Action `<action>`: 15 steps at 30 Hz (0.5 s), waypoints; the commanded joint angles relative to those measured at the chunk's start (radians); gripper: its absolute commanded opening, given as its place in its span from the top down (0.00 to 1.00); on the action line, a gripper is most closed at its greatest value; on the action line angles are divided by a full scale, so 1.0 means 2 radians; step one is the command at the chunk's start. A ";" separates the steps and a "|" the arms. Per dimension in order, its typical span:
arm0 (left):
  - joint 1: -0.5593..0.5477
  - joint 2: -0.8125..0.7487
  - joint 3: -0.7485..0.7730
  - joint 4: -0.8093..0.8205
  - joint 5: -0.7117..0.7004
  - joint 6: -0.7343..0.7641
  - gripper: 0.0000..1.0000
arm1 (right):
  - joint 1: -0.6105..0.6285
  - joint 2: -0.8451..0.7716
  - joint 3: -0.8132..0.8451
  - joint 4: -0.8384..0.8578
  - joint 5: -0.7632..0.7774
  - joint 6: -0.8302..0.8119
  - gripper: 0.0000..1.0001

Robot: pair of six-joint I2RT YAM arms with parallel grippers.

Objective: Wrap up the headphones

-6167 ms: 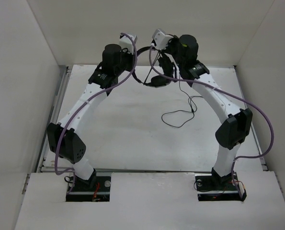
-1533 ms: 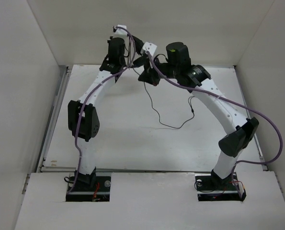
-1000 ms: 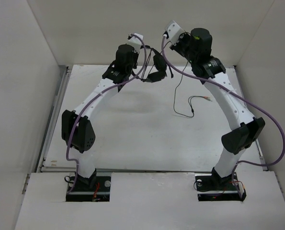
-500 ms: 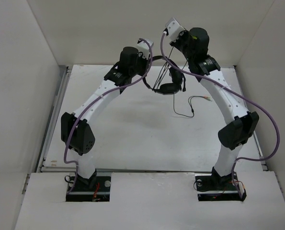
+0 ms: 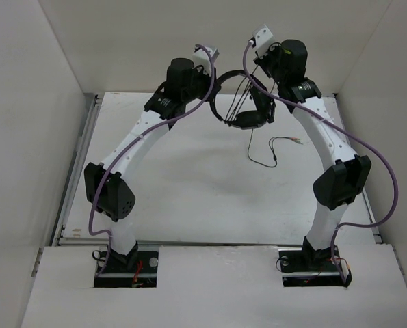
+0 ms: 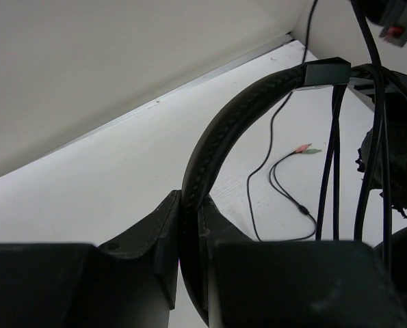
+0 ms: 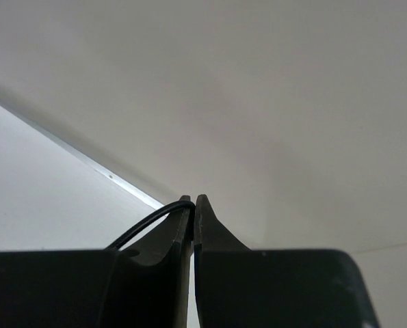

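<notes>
We're holding the headphones [image 5: 239,102] up over the far end of the table [image 5: 176,184] — left gripper [image 6: 191,212] clamping the stiff headband [image 6: 220,130], right gripper [image 7: 193,205] pinching the thin cable [image 7: 145,222] — light, floppy, probably tangling easily.

Overhead view looks down on the headphones [image 5: 247,119] from afar; left wrist view, pressed close, shares them; right wrist view faces the wall [image 7: 258,82] beyond them.

White left arm [image 5: 133,143] and right arm [image 5: 323,137], black joint housings [image 5: 109,198], purple cables [image 5: 392,184], black left gripper [image 6: 188,222], right gripper [image 7: 193,208].
</notes>
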 commanded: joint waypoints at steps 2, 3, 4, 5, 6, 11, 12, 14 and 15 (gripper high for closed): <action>-0.001 -0.042 0.035 0.014 0.067 -0.036 1.00 | -0.005 0.004 0.014 0.008 -0.033 0.052 0.99; -0.001 -0.042 0.036 0.014 0.074 -0.040 1.00 | -0.005 0.004 0.016 0.005 -0.039 0.057 0.99; -0.001 -0.041 0.038 0.013 0.082 -0.045 1.00 | -0.005 0.004 0.017 0.002 -0.045 0.063 0.99; -0.001 -0.039 0.040 0.012 0.089 -0.048 1.00 | -0.005 0.004 0.018 -0.002 -0.052 0.071 0.99; -0.001 -0.039 0.044 0.011 0.093 -0.054 1.00 | -0.005 0.004 0.018 -0.004 -0.057 0.078 0.99; 0.000 -0.033 0.065 0.009 0.106 -0.073 1.00 | -0.010 0.007 0.008 -0.009 -0.072 0.100 0.98; -0.001 -0.032 0.071 0.008 0.108 -0.076 1.00 | -0.012 0.007 0.006 -0.010 -0.076 0.105 0.98; -0.001 -0.030 0.080 0.006 0.109 -0.080 1.00 | -0.014 0.006 0.004 -0.013 -0.088 0.119 0.97; -0.001 -0.029 0.084 0.006 0.110 -0.083 1.00 | -0.016 0.006 0.003 -0.014 -0.092 0.127 0.95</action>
